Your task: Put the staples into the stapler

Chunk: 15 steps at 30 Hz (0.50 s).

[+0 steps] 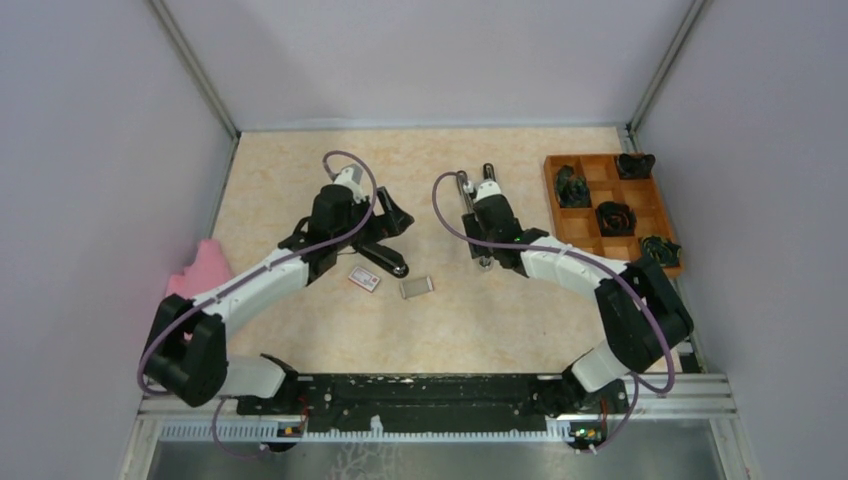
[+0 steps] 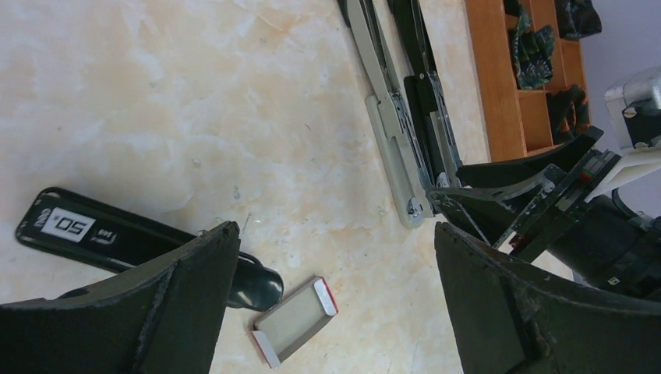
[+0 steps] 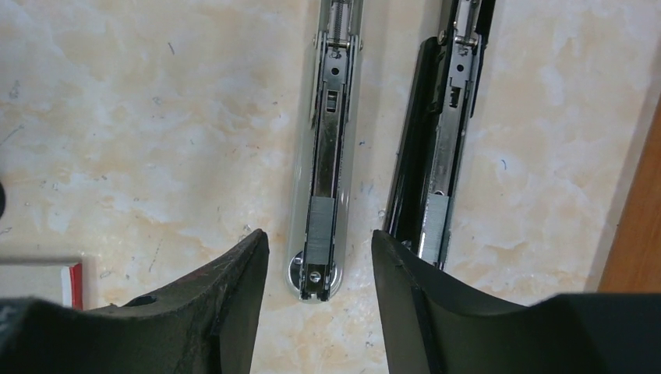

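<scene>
A silver stapler [image 3: 323,156] lies opened flat, and a grey block of staples [image 3: 320,222] sits in its channel near the nose. A black stapler [image 3: 444,140] lies open beside it, with a similar grey block [image 3: 434,226] in its channel. My right gripper [image 3: 319,245] is open and straddles the silver stapler's nose, with a gap on each side. From above, that gripper [image 1: 482,255] points down over the staplers [image 1: 464,195]. My left gripper [image 2: 335,234] hangs wide open above the table with nothing between its fingers.
A closed black stapler [image 2: 117,234] marked 50 lies under my left finger. An empty open cardboard tray [image 2: 295,321] lies nearby, and a red-and-white box [image 1: 364,278] to its left. A wooden organiser [image 1: 593,200] holding dark crumpled cloth items stands at the right. A pink cloth [image 1: 205,268] is at the left.
</scene>
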Each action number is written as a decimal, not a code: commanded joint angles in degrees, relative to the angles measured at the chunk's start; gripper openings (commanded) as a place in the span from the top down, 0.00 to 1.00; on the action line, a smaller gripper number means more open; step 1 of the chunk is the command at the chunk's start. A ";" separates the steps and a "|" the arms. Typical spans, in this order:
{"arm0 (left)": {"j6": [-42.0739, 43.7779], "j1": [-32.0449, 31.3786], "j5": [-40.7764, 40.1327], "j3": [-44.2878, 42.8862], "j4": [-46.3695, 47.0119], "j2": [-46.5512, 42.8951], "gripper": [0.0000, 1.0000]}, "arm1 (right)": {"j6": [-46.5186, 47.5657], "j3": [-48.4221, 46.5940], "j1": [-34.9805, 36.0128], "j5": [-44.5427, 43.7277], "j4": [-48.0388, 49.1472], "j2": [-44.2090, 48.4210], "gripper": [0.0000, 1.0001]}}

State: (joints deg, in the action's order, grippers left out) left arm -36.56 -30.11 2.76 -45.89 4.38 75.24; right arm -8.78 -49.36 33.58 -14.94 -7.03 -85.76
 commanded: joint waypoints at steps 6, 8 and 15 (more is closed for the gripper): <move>-2.56 0.73 7.21 -8.35 3.55 12.02 0.01 | 0.39 -0.40 -0.60 0.01 4.76 -5.31 0.53; -2.81 0.92 8.60 -9.97 3.91 14.46 0.01 | 0.49 -0.40 -0.58 -0.13 5.18 -6.25 0.54; -4.10 2.38 12.89 -13.18 6.97 21.76 0.01 | 1.62 -0.20 -0.54 1.84 6.97 -7.84 0.66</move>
State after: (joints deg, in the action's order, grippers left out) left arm -39.31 -28.80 11.62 -56.29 7.86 93.86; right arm -8.16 -49.15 33.52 -14.33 -4.16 -92.75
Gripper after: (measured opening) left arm 0.988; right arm 0.376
